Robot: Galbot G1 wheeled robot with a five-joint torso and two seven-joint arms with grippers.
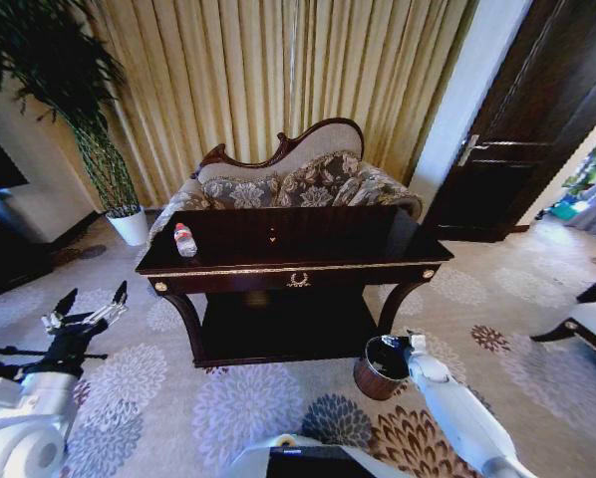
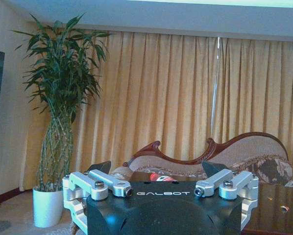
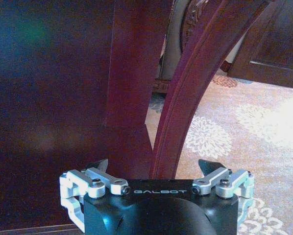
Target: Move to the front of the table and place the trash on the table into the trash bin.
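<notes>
The dark-brown table point(image 1: 308, 271) with gold trim stands straight ahead. On its left end lies the trash, a clear plastic bottle with red on it point(image 1: 184, 240), also seen just past my left gripper point(image 2: 161, 177). A tiny orange scrap point(image 1: 272, 237) point(image 2: 283, 208) lies near the top's middle. The reddish-brown trash bin point(image 1: 374, 375) stands on the carpet by the table's front right leg. My right gripper point(image 1: 406, 345) point(image 3: 155, 165) hangs open and empty at the bin's rim, facing the table leg point(image 3: 185, 98). My left gripper point(image 1: 91, 303) point(image 2: 158, 168) is open and empty, left of the table and higher than its top.
A patterned sofa point(image 1: 288, 179) sits right behind the table against gold curtains. A tall plant in a white pot point(image 1: 131, 227) stands at the back left, a dark cabinet point(image 1: 4, 254) at the left edge. A dark door point(image 1: 537, 119) and a chair point(image 1: 592, 324) are on the right.
</notes>
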